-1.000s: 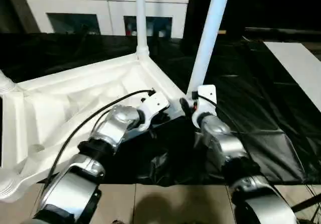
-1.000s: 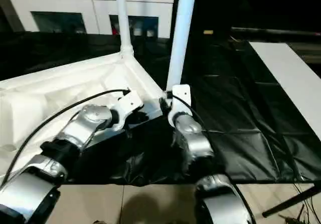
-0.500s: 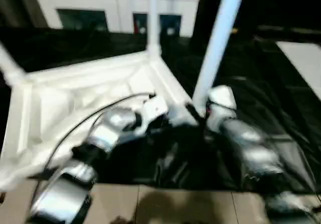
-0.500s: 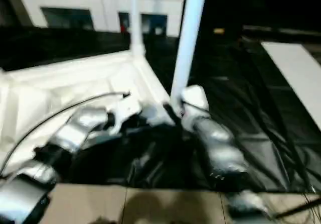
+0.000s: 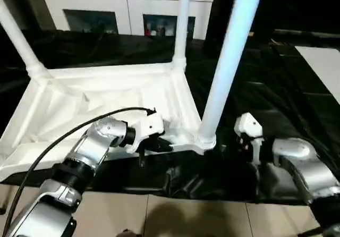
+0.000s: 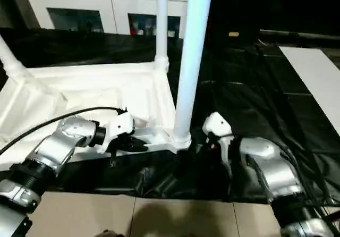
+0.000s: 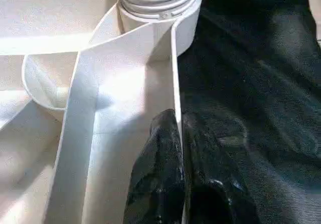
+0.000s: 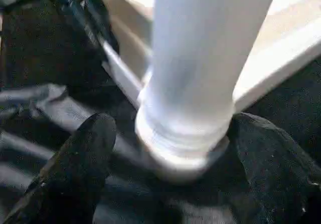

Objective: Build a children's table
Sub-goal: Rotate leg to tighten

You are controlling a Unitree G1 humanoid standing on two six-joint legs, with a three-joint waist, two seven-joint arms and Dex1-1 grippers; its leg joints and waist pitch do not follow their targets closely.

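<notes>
The white tabletop [image 5: 101, 101] lies upside down on the black-draped table, ribbed underside up. Three white legs stand in its corner sockets: the near leg [image 5: 228, 61], a far leg [image 5: 180, 24] and a far left leg [image 5: 21, 40]. My left gripper [image 7: 176, 121] is shut on the tabletop's near rim [image 7: 175, 73], one finger on each side of the wall, just short of the near leg's socket [image 7: 160, 3]. My right gripper [image 8: 173, 126] is open, its fingers [image 8: 85, 153] on either side of the near leg's base [image 8: 185, 133] with gaps showing.
A white glass-door cabinet [image 5: 127, 3] stands behind the work table. Black cloth [image 5: 276, 88] covers the table, bunched in folds along its front edge. A white panel [image 5: 324, 67] lies at the far right. Tan floor [image 5: 159, 216] shows in front. A black cable [image 5: 64, 141] loops over my left forearm.
The camera has shifted, and the far left leg has come into view. My right forearm has swung out to the right of the near leg. My left gripper stays on the rim.
</notes>
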